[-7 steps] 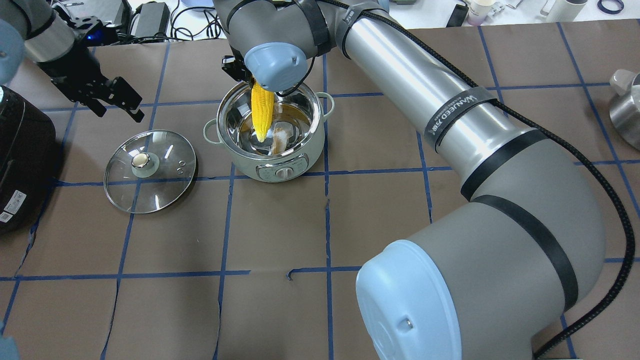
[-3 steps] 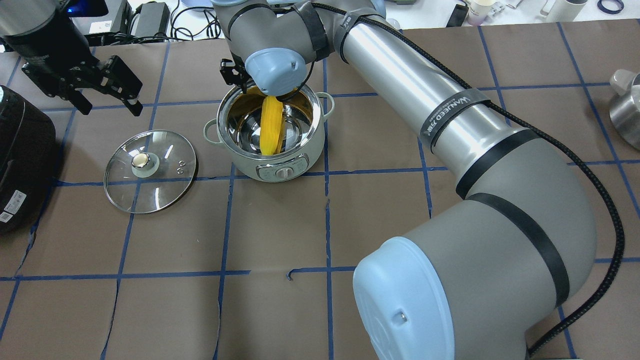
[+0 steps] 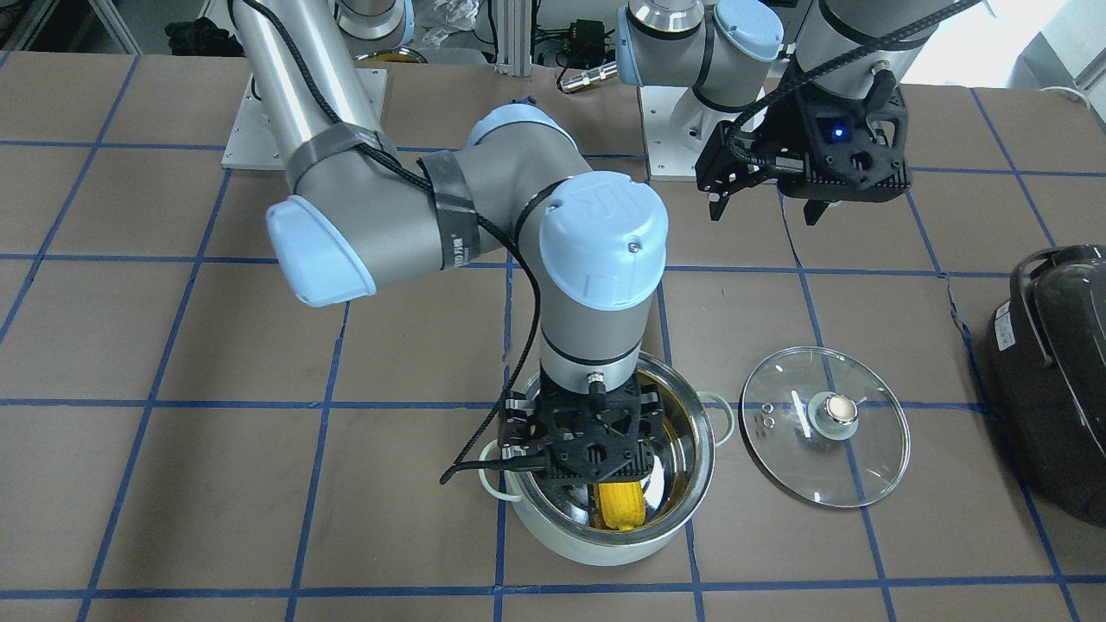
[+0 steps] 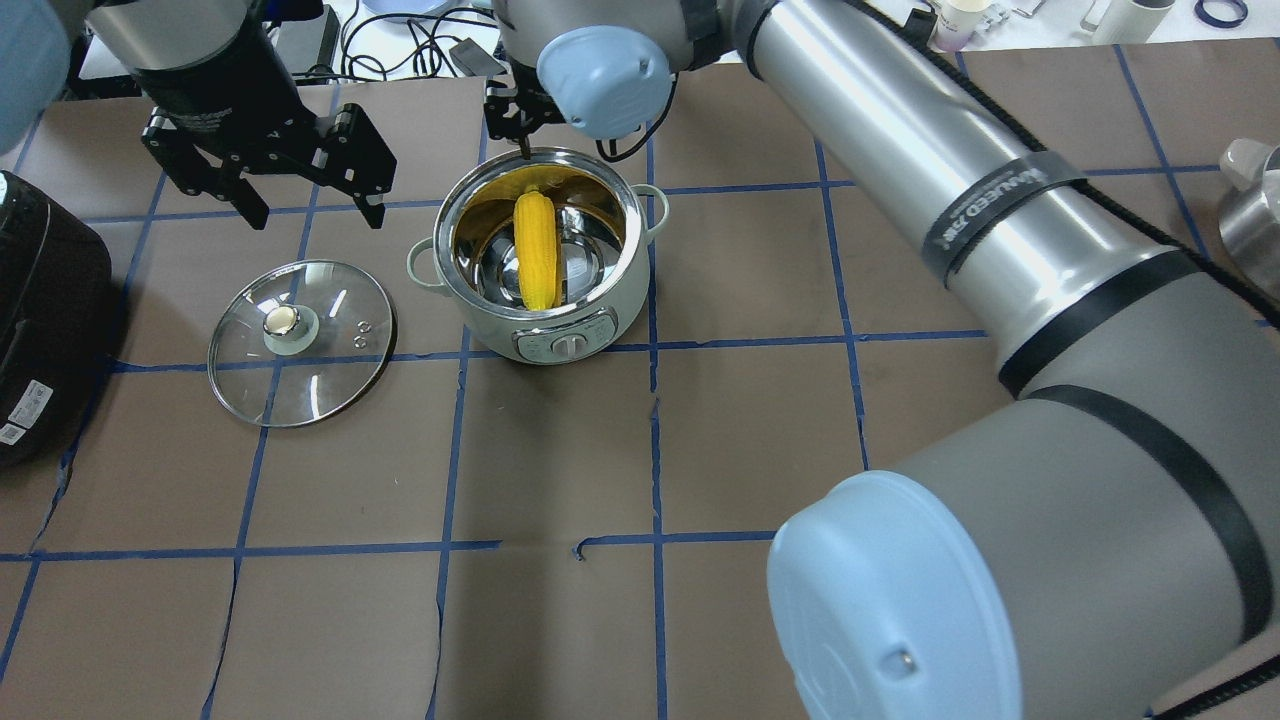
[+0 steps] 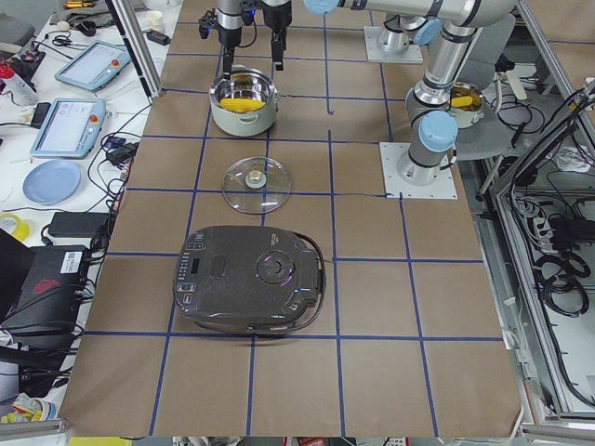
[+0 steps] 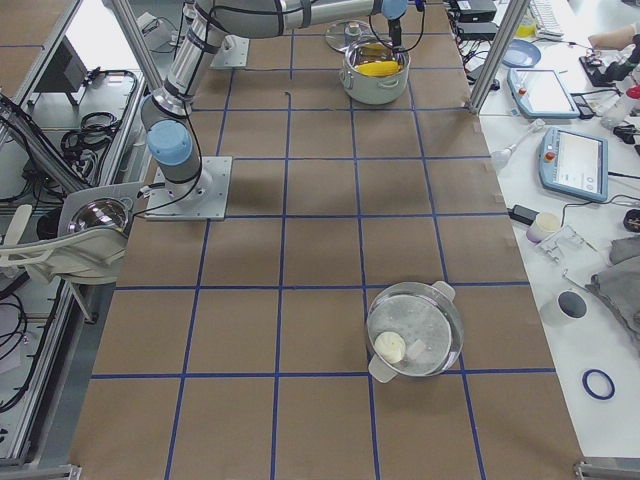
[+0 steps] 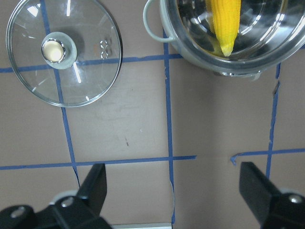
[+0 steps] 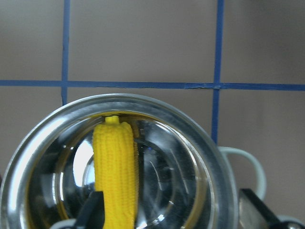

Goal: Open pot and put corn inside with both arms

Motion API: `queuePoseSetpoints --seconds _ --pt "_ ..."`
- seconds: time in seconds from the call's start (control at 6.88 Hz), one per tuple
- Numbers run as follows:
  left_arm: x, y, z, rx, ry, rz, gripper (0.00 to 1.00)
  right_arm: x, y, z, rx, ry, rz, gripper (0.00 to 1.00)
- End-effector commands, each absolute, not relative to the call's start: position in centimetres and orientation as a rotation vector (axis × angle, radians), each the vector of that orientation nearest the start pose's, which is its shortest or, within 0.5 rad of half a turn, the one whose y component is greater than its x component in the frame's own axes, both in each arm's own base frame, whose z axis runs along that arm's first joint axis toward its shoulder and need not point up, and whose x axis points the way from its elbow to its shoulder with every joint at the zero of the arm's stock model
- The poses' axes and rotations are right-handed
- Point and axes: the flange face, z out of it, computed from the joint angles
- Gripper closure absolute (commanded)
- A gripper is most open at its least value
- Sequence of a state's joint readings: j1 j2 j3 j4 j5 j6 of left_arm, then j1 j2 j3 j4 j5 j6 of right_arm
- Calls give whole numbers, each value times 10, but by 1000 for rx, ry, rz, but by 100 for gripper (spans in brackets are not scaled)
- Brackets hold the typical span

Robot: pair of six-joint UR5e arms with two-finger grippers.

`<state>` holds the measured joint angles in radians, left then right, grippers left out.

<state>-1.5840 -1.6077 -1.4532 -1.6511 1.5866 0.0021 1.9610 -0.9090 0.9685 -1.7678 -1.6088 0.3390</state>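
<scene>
The pale pot (image 4: 565, 345) stands open near the table's far middle. The yellow corn (image 4: 536, 250) lies inside it, free of any gripper; it also shows in the front view (image 3: 620, 505) and the right wrist view (image 8: 116, 176). The glass lid (image 4: 330, 370) lies flat on the table to the pot's left. My right gripper (image 3: 596, 466) hovers just above the pot's rim (image 3: 691, 432), open and empty; its fingers stand wide apart in the right wrist view (image 8: 176, 214). My left gripper (image 4: 312, 212) is open and empty, raised above the table beyond the lid.
A large black appliance (image 4: 40, 320) sits at the left edge of the table. A second steel pot (image 4: 1250, 215) stands at the far right edge. Cables and clutter lie beyond the table's far edge.
The corn hung upright from my right gripper over the pot; now it lies in the pot and the right gripper has pulled up and back. My left gripper has moved right, towards the pot.
</scene>
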Motion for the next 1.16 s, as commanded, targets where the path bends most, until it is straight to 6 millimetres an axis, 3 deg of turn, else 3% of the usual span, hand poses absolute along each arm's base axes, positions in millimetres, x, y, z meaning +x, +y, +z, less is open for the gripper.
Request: queuePoseSetpoints --seconds 0.0,0.15,0.29,0.44,0.73,0.87,1.02 --pt "-144 -513 520 -22 3131 -113 0 291 -633 414 -166 3169 -98 0" --pt "-145 -516 518 -20 3131 -156 0 221 -609 429 -53 3172 -71 0" --pt "-144 -516 519 -13 3131 -166 0 185 -573 446 -67 3170 -74 0" --pt "-145 -514 519 -10 3134 -166 0 174 -541 464 -59 3181 -109 0" --pt "-144 -515 518 -8 3134 -164 0 165 -503 502 -32 3174 -103 0" --pt "-145 -515 519 -5 3134 -166 0 164 -486 524 -53 3167 -158 0" --pt "-144 -515 519 -8 3134 -166 0 163 -482 526 -48 3166 -160 0"
